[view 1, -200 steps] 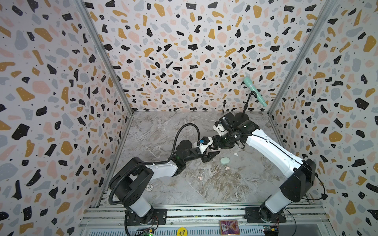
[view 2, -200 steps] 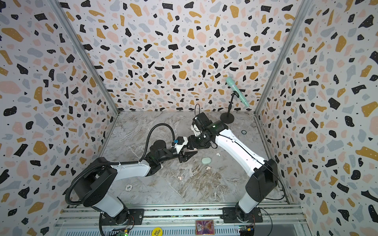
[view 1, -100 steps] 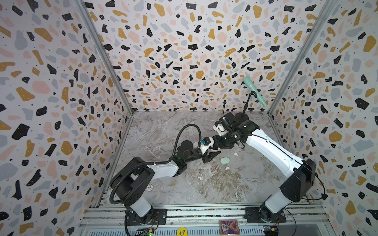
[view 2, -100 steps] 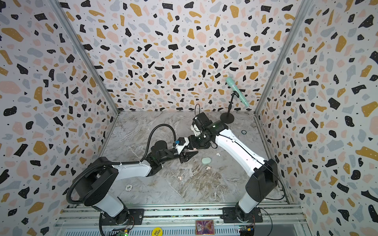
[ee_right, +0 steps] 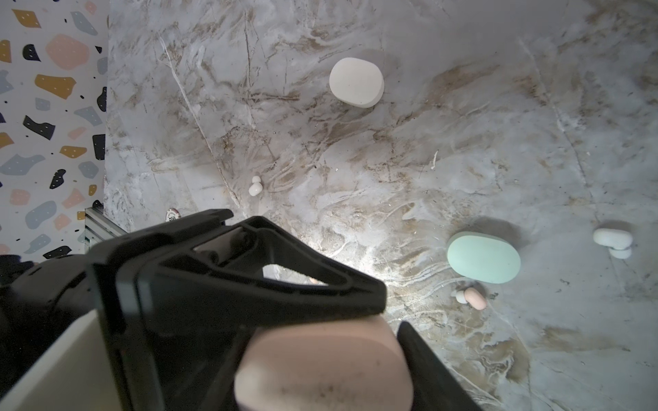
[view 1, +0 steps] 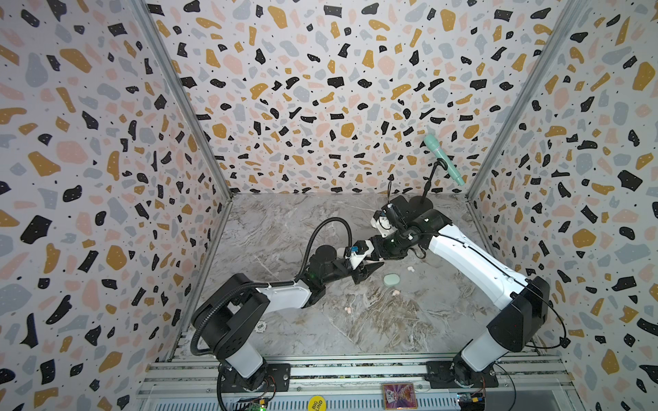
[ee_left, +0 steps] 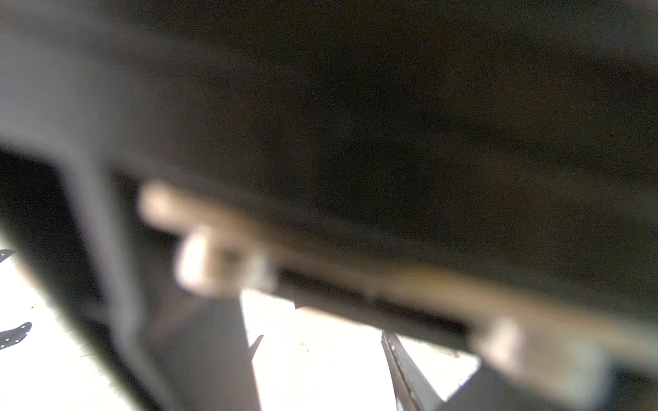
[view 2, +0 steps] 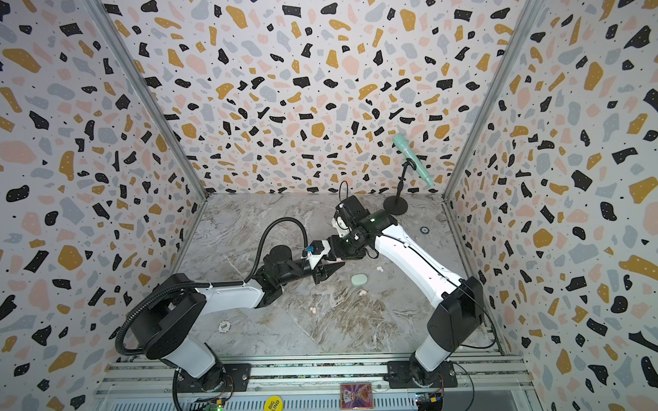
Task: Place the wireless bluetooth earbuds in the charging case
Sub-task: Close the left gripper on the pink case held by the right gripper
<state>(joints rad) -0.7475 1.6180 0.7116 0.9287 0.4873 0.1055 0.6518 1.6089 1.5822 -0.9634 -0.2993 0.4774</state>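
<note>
Earbuds (ee_right: 613, 242) loose on tabletop (ee_right: 391, 160), pink earbud (ee_right: 475, 298) just beside mint case (ee_right: 483, 257), none seated. My right jaws hold closed pink case (ee_right: 320, 366) near mint case; left jaws at it, opening and grip unclear. Next, likely: left jaws hold pink case, right let go, fetch pink earbud.

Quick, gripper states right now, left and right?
Left gripper: cannot be told; jaws blurred and partly hidden.
Right gripper: closed on the pink charging case.

My left fingers (view 1: 373, 269), opening and grip unclear, and right fingers (view 1: 377, 254), clamping the pink case (ee_right: 320, 363), crowd the middle, with the mint case (view 1: 391, 279) just right and the far-left desk (view 1: 270, 227) open.
</note>
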